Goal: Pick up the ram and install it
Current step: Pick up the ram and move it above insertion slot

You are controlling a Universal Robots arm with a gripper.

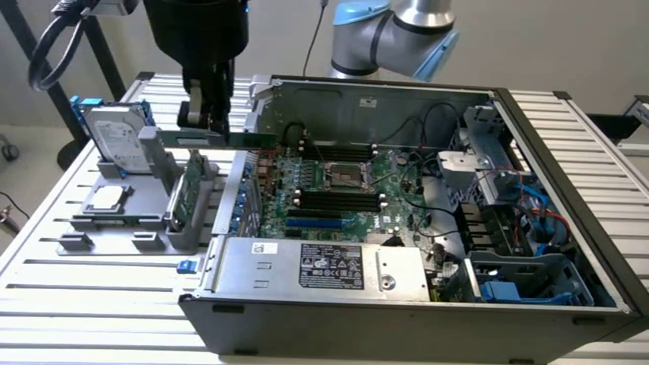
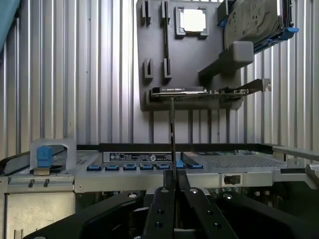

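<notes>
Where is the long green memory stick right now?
In the exterior view's left half, the ram is clamped in the gripper, in the air above where the grey parts holder meets the open computer case.

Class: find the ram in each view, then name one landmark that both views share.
Exterior view: the ram, level in the gripper, over the case wall at the exterior view's left.
Wrist view: the ram edge-on, a thin line clamped by the gripper.
Shared landmark: the silver hard drive.
</notes>
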